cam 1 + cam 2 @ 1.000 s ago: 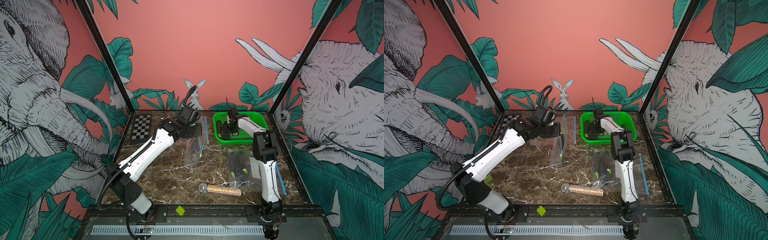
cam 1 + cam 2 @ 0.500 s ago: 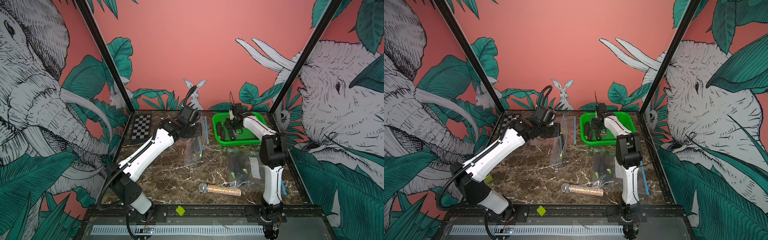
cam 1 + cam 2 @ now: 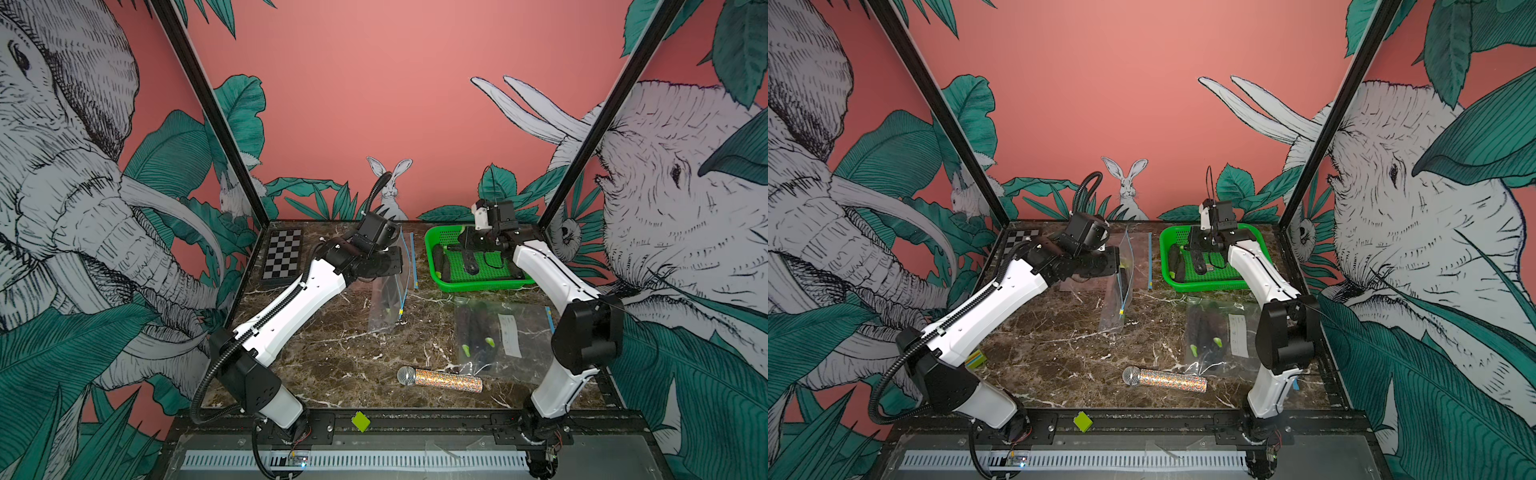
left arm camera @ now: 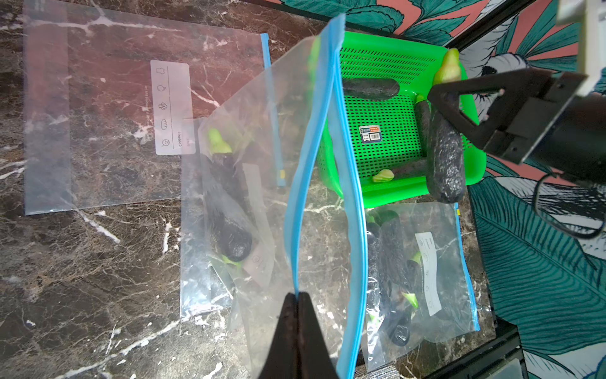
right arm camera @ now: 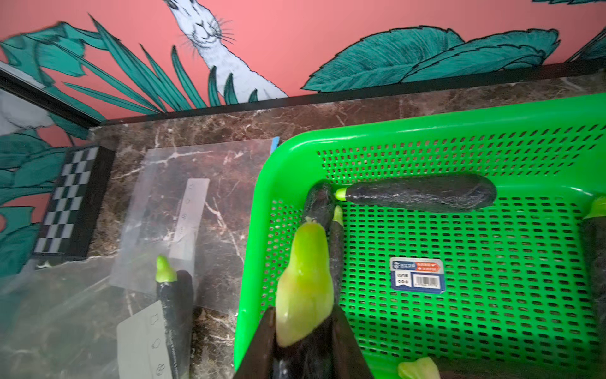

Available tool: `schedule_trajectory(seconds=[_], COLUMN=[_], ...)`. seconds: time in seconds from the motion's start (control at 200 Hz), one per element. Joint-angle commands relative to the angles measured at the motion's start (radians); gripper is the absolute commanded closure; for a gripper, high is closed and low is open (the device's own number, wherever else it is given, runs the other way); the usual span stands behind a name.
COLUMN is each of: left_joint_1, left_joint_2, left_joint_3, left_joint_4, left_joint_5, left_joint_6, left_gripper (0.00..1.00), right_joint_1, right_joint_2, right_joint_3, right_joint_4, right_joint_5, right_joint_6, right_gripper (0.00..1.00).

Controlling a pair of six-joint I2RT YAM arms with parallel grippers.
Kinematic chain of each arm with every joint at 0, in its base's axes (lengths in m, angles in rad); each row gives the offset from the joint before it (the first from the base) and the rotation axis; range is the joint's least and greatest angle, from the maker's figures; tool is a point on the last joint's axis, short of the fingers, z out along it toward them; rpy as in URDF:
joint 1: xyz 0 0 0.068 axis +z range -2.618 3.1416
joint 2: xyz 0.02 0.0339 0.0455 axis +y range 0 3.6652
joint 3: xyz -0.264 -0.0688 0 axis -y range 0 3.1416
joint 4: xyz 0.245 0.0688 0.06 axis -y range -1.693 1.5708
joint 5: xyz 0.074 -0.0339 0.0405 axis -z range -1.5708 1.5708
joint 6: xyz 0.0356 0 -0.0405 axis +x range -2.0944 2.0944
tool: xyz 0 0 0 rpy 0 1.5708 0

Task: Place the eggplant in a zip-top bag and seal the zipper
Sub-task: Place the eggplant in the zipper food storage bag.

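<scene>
Dark brown marble with white veins makes up the tabletop (image 3: 332,353), boxed in by pink walls painted with elephants, leaves and a rabbit. From where I stand, the left gripper (image 4: 297,297) is clenched on the blue zipper strip (image 4: 314,164) of a clear, crinkly zip-top bag (image 3: 384,303). It holds that edge up so the film hangs down to the marble. The mouth gapes a little, and one dark bagged eggplant (image 4: 229,210) with a lime-green stem lies inside.

Off to the right sits a bright green plastic basket (image 5: 393,131) with a floor of small holes and a barcode sticker. The right gripper (image 5: 303,331) hangs over it, its black fingers (image 5: 265,328) pressed on either side of the eggplant (image 5: 305,285), grasping it near the stem end. The waxy green cap sticks out past the tips, and the wrinkled purple-black body runs back between them. That eggplant is over the basket, well apart from the held bag. It clears the basket floor.

Other loose eggplants (image 5: 419,193) lie in the basket, some cut off at the frame edge. An empty bag (image 4: 98,115) lies flat on the marble. A filled bag (image 3: 498,332) lies near the right arm, its contents blurred by glare. A glittery microphone (image 3: 440,378) rests nearer the front edge, and a checkerboard (image 3: 282,257) lies at the back left.
</scene>
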Motion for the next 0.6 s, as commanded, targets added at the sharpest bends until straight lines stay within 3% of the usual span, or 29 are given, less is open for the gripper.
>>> schedule_trajectory(seconds=[0.0,0.14,0.275,0.45,0.595], left_joint_1=[0.004,0.004,0.004,0.004,0.004], left_joint_2=[-0.043,-0.036,-0.031,-0.029,-0.034], left_joint_3=[-0.01,-0.004,0.002,0.01,0.01], left_joint_4=[0.014,0.015,0.018,0.019,0.019], left_joint_5=[0.006,0.006,0.007,0.001,0.004], left_joint_6=[-0.015,-0.021,-0.027,-0.033,-0.038], left_gripper=[1.0,1.0,1.0,1.0,1.0], right_joint_1=[-0.001,0.014,0.104,0.297,0.394], right_joint_2=[-0.119,-0.271,-0.363,-0.369,-0.299], right_joint_3=[-0.063,-0.166,-0.257,-0.303,-0.295], right_joint_4=[0.185,0.426,0.637,0.842,0.946], right_joint_5=[-0.116,-0.214,-0.161,0.012,0.079], right_joint_6=[0.068,0.244,0.348,0.316,0.275], right_gripper=[0.83,0.83,0.83,0.84,0.84])
